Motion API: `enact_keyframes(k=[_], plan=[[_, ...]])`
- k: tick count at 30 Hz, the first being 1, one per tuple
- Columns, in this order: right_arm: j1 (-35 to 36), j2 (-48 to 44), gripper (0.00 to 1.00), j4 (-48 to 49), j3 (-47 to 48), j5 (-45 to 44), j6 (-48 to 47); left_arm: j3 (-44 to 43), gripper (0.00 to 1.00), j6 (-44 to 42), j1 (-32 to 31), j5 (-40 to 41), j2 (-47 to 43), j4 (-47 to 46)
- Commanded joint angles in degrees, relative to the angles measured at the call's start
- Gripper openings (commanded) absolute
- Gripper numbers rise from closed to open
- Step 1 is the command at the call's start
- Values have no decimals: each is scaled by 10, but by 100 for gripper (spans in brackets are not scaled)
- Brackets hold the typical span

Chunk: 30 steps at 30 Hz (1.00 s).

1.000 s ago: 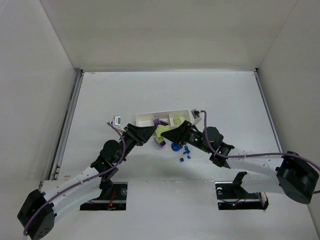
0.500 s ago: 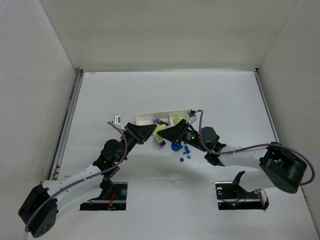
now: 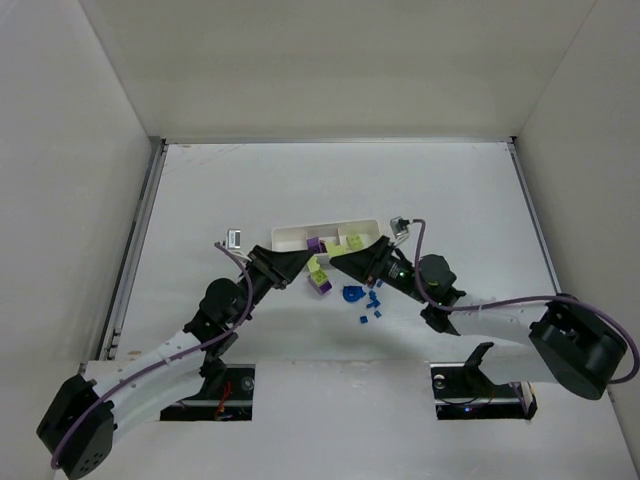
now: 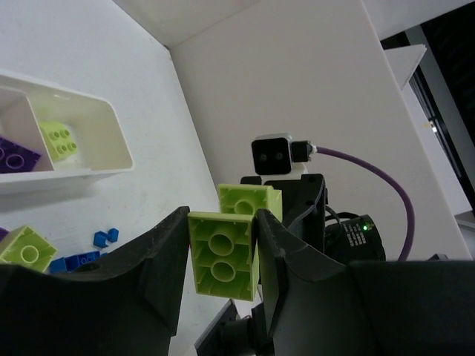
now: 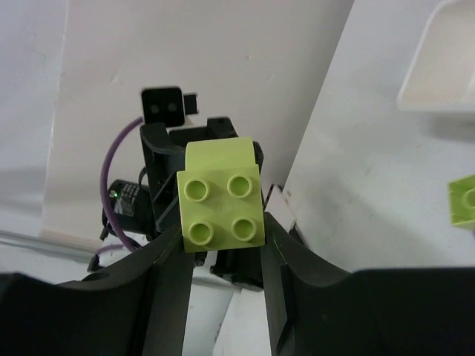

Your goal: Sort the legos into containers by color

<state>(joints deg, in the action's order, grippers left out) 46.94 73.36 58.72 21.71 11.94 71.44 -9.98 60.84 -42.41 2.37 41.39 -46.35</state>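
Observation:
My left gripper and right gripper meet tip to tip just in front of the white three-compartment tray. In the left wrist view the left gripper is shut on a lime-yellow brick, underside towards the camera. A second lime-yellow brick sits right behind it. In the right wrist view the right gripper is shut on a lime-yellow brick, studs towards the camera. I cannot tell whether the two bricks touch. The tray holds a purple brick and a lime-yellow brick.
A purple brick lies on the table under the grippers. A blue clump and several tiny blue bricks lie to its right. A lime-yellow brick lies near them. White walls enclose the table.
My right gripper moved left towards the left gripper, then back a little to the right, and its wrist shifted right. The left arm has barely moved.

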Motion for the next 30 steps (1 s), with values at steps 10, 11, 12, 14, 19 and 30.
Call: enact_keyframes(k=[10, 11, 12, 14, 19, 30], plan=[[-42, -143, 29, -171, 8, -57, -132, -56, 21, -37, 46, -47, 27, 28], [-42, -162, 29, -204, 7, -74, -153, -69, 21, -48, 41, -44, 44, 28], [-43, -178, 29, -234, 7, -89, -173, -84, 22, -63, 35, -42, 64, 28], [-44, -208, 29, -296, 7, -127, -213, -115, 23, -96, 22, -27, 105, 28], [-53, -266, 29, -420, 3, -225, -284, -206, 25, -171, -12, 24, 237, 42], [-80, -302, 29, -414, -60, -230, -295, -391, 26, -248, -38, 56, 504, 71]])
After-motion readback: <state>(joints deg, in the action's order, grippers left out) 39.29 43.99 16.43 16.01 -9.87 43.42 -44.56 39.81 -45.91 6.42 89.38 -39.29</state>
